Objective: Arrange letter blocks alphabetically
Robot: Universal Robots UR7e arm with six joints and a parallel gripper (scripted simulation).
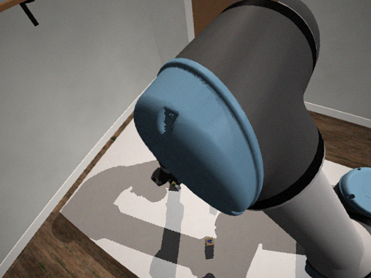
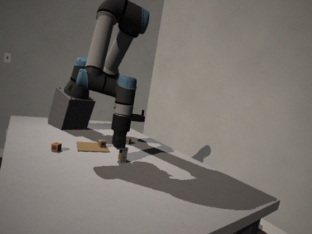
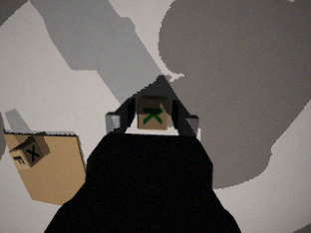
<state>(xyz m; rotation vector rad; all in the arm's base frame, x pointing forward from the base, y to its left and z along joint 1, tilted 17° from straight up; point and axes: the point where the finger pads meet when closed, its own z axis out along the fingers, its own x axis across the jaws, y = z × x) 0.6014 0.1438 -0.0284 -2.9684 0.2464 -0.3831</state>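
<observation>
My gripper (image 2: 122,155) (image 3: 154,108) points down over the table, its fingers on either side of a block with a green K on top (image 3: 153,120); narrow gaps show between block and fingers. The tan mat (image 2: 84,147) (image 3: 57,179) lies flat. A block with a black F on its apparent top and X on a side (image 2: 102,143) (image 3: 27,153) is on the mat near a corner. A block with a red B on a side (image 2: 55,147) lies off the mat; its top is unreadable. A block with a blue mark (image 1: 209,241) (image 2: 128,141) is off the mat, partly hidden behind the gripper in the exterior view.
The white table (image 1: 122,246) (image 2: 72,198) carries broad arm shadows. The robot's base box (image 2: 77,114) stands at its far end. The upper arm (image 1: 209,130) hides the mat and much of the table in the top view. Walls stand beyond the table.
</observation>
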